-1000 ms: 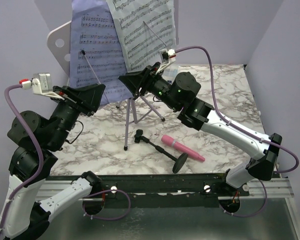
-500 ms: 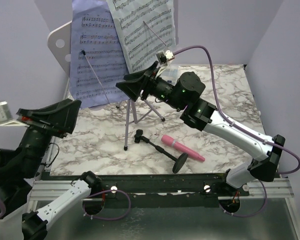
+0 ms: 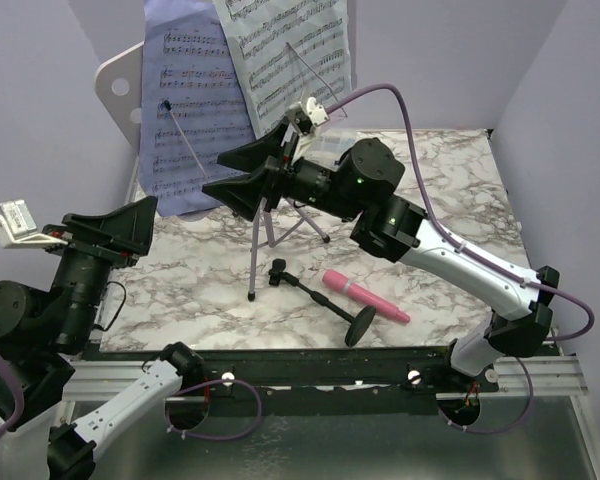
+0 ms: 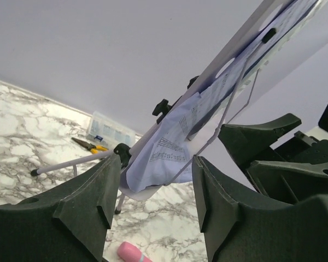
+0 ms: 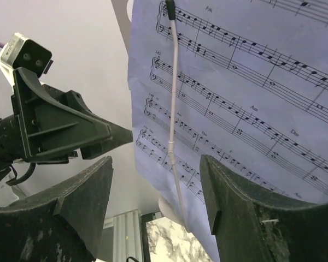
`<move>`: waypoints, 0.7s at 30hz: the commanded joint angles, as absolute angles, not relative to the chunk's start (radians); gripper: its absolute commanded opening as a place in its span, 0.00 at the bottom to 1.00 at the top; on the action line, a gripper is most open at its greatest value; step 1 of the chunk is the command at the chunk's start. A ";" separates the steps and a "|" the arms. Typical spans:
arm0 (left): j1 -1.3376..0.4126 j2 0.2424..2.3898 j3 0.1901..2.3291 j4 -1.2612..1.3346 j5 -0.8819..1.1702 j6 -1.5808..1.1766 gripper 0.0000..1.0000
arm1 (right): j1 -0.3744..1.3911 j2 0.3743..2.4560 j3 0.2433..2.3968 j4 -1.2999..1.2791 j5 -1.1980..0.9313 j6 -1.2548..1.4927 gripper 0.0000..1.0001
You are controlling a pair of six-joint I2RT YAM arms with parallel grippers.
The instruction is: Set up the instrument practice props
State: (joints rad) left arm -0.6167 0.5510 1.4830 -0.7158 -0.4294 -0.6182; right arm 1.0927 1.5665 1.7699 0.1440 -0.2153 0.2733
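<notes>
The white music-stand plate stands on its tripod at the back left. It holds the lavender sheet and the white sheet under wire page holders. My right gripper is open and empty, its jaws at the lavender sheet's lower edge; in its wrist view the lavender sheet and a wire holder fill the right part of the frame. My left gripper is open and empty, left of the stand and apart from it. The pink microphone and its black round-base stand lie flat on the marble table.
In the left wrist view, yellow-handled pliers and a clear compartment box lie at the back by the wall, behind the tripod leg. Lilac walls close in the table on three sides.
My left gripper has pulled back, left and down, away from the lavender sheet's bottom edge. My right gripper has swung left toward that edge, and its jaws now show spread.
</notes>
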 commanded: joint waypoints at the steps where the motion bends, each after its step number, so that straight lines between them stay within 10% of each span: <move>1: -0.614 0.580 1.466 -0.720 -0.458 -0.639 0.58 | 1.105 1.632 1.849 0.106 -0.218 0.253 0.69; 21: -0.614 0.568 1.359 -0.587 -0.487 -0.578 0.06 | 1.142 1.746 1.990 0.103 -0.101 0.209 0.42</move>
